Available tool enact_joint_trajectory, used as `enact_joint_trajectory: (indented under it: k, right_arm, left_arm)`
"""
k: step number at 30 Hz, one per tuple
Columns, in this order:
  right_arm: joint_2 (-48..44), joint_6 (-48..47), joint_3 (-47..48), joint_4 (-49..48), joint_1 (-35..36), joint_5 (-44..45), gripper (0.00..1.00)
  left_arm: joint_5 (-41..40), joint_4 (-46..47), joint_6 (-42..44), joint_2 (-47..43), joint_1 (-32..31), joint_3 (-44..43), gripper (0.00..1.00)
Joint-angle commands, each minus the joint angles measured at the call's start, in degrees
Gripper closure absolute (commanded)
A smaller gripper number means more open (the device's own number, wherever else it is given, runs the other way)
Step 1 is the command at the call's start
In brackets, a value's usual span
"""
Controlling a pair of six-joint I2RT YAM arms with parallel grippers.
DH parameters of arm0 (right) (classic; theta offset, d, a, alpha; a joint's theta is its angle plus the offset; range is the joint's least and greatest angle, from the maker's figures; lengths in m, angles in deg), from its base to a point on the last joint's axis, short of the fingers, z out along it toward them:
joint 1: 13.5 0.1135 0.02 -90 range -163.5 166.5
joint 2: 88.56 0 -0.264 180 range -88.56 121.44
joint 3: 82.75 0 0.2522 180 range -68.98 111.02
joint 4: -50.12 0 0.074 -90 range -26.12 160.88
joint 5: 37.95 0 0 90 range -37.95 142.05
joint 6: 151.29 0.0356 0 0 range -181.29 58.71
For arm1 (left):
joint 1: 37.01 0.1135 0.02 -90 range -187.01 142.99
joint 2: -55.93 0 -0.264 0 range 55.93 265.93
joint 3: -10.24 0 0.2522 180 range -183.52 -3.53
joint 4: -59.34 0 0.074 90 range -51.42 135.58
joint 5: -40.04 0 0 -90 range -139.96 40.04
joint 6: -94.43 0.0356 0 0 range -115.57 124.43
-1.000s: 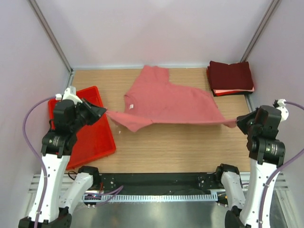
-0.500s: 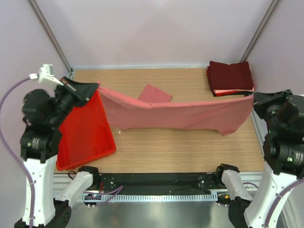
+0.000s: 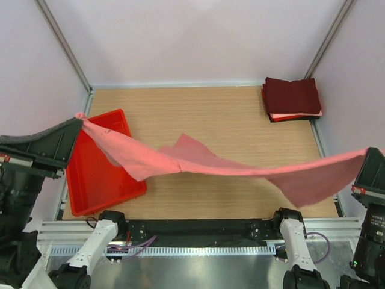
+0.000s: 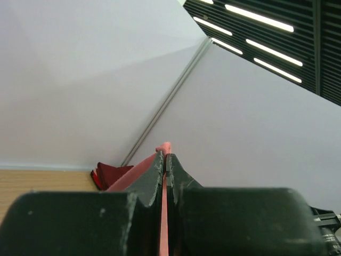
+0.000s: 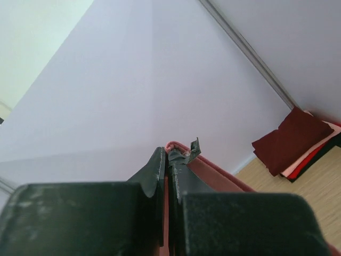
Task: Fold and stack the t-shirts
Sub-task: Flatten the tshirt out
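- Left gripper: jaws clamped on one edge of the salmon-pink t-shirt. In the left wrist view a sliver of pink cloth shows between the fingertips. It is raised high at 9 o'clock of the table.
- Right gripper: jaws pressed together on the opposite edge, with a pink fold showing past the tips in the right wrist view. It is raised at 4 o'clock.
- Salmon-pink t-shirt: airborne and strung between both grippers, sagging over the near half of the table. There is a bunched fold near its middle and a loose flap hanging toward 5 o'clock. Whether its lowest part touches the wood cannot be told.
- Step, as judged: spreading the shirt for laying flat before the first fold. Both arms should descend level and together, with enough pull outward to take out the sag and the central bunching.
- Red tray: sits at 8 o'clock beneath the left end. The cloth could drape over its rim, so landing it toward 3 o'clock is advisable.
- Folded maroon t-shirts: stacked at 1 o'clock with a pale layer below. The swing should pass well apart from them.
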Motion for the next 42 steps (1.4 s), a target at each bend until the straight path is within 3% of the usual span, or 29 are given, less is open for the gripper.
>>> enact_joint_trajectory:
  k: [1, 4, 6, 9, 11, 16, 21, 23, 26, 29, 33, 35, 36, 39, 42]
  right_arm:
    - [6.72, 2.0, -1.08, -0.44, 0.06, 0.97, 0.99]
    - [11.64, 4.19, -4.06, -6.93, 0.06, -4.47, 0.99]
    - [15.67, 5.95, -8.17, -16.49, -0.02, -8.85, 0.99]
    - [21.04, 8.68, -17.14, -28.81, 0.06, -12.55, 0.99]
    - [27.62, 8.16, -16.82, -34.34, -0.02, -13.71, 0.99]
    - [42.8, 6.4, -7.61, -43.59, 0.06, -19.58, 0.99]
    - [55.76, 6.75, 18.01, -36.58, -0.02, -24.17, 0.99]
    - [55.6, 6.84, 21.5, -35.87, -0.11, -24.52, 0.99]
    - [50.18, 4.21, 20.11, -35.26, -0.2, -22.52, 0.99]
    - [43.05, -0.18, 9.06, -36.56, -0.2, -19.96, 0.99]
    - [27.08, -5.28, -15.81, -39.65, -0.2, -16.71, 0.99]
    - [22.31, -7.83, -25.97, -38.07, -0.2, -14.52, 0.99]
    - [18.02, -8.36, -29.0, -37.28, -0.11, -12.24, 0.99]
    - [12.38, -10.21, -39.46, -33.33, 0.06, -10.29, 0.99]
    - [5.95, -10.91, -48.43, -27.19, 0.33, -6.51, 0.99]
  left_arm:
    - [-2.4, -0.87, 1.93, 5.95, 0.1, 0.15, 1.0]
    - [-4.16, 2.38, 2.99, 11.22, 0.1, 0.06, 1.0]
    - [-6.01, 4.66, 3.61, 14.73, 0.19, 0.06, 1.0]
    - [-8.29, 10.89, 1.68, 22.73, 0.1, 0.06, 1.0]
    - [-8.82, 16.08, -0.42, 30.54, 0.1, -1.34, 1.0]
    - [-5.84, 17.51, -5.17, 50.65, 0.1, -18.61, 1.0]
    - [-6.97, 13.66, -5.53, 58.16, 0.19, -37.0, 1.0]
    - [-8.12, 13.37, -4.22, 55.91, 0.19, -38.09, 1.0]
    - [-9.96, 15.13, -1.41, 47.58, 0.19, -27.77, 1.0]
    - [-11.37, 17.15, 1.67, 40.7, 0.19, -15.91, 1.0]
    - [-8.13, 19.17, 1.68, 29.12, 0.19, -0.42, 1.0]
    - [-4.63, 21.09, -1.81, 25.23, 0.1, 7.14, 1.0]
    - [-3.3, 22.5, -2.88, 23.3, 0.1, 16.66, 1.0]
    - [-1.79, 25.59, -3.34, 15.21, -0.86, 32.68, 1.0]
    - [-2.5, 25.33, -1.93, 6.78, -1.04, 42.31, 1.0]
